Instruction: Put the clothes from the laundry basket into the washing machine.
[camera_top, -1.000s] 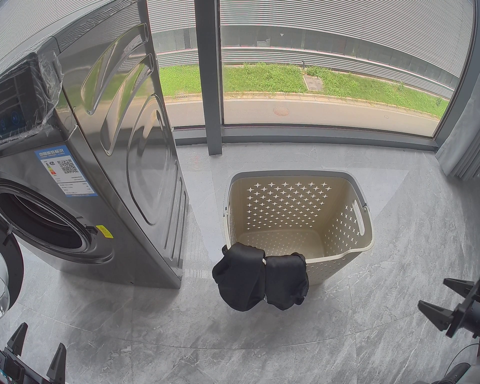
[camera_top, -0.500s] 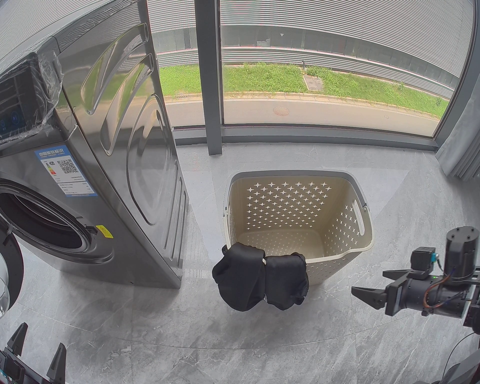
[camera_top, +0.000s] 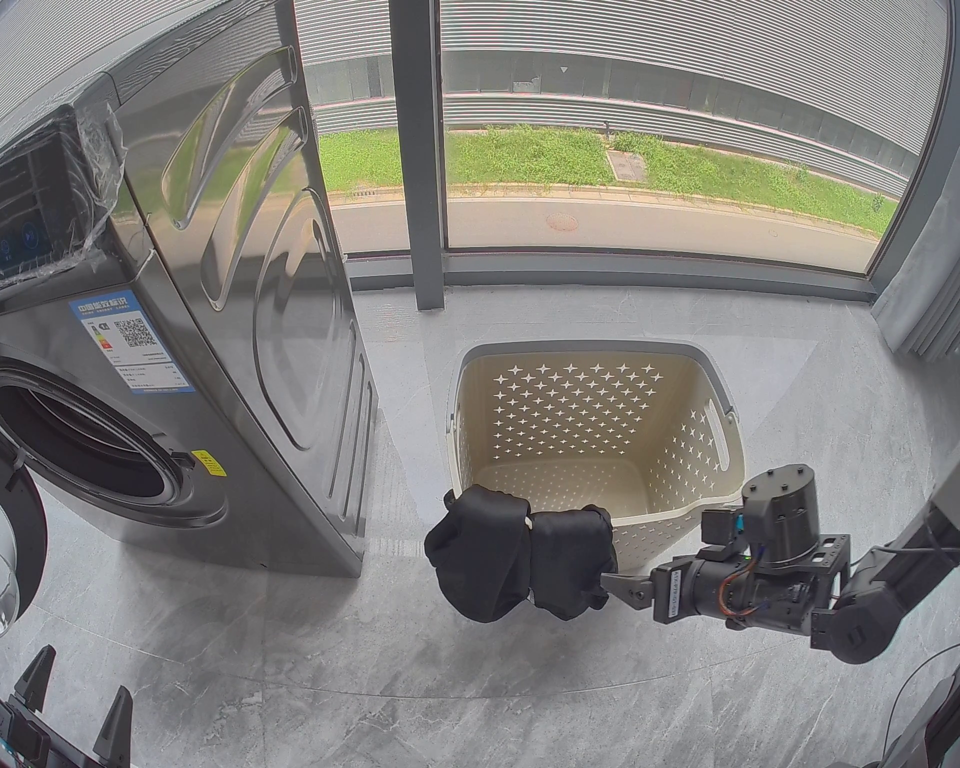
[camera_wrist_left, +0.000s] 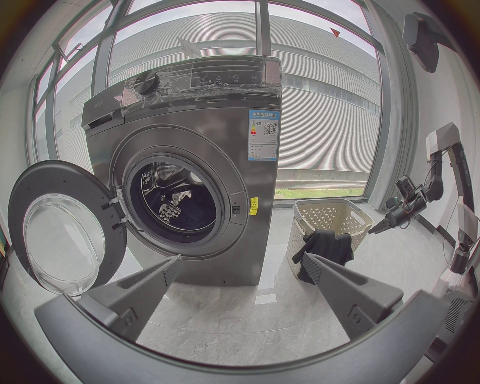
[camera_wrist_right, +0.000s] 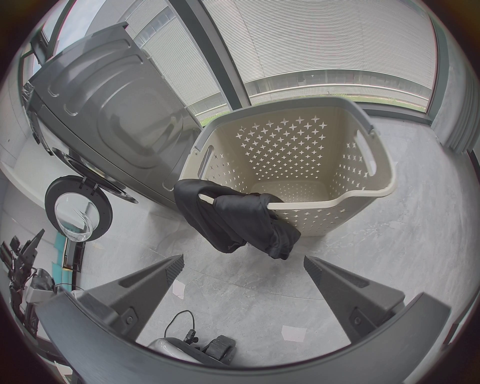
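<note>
A black garment (camera_top: 520, 565) hangs over the near rim of the cream laundry basket (camera_top: 600, 347), which holds nothing else. My right gripper (camera_top: 615, 585) is open, level with the garment's right side and just short of touching it. Its wrist view has the garment (camera_wrist_right: 235, 220) and the basket (camera_wrist_right: 345, 195) ahead of the spread fingers (camera_wrist_right: 241, 260). The grey washing machine (camera_top: 250, 300) stands to the left with its round door (camera_wrist_left: 62, 235) swung open and something dark inside the drum (camera_wrist_left: 175, 200). My left gripper (camera_top: 83, 675) is open and low at the near left, facing the machine.
A window wall with a dark pillar (camera_top: 415, 150) runs behind the basket. A curtain (camera_top: 925, 290) hangs at the far right. Bare grey floor (camera_top: 400, 660) lies between the basket and me. The open door (camera_top: 20, 540) juts out at the left edge.
My right arm has swung in from the right edge toward the basket, bringing its open gripper up to the hanging garment. The left arm, garment and basket have stayed put.
</note>
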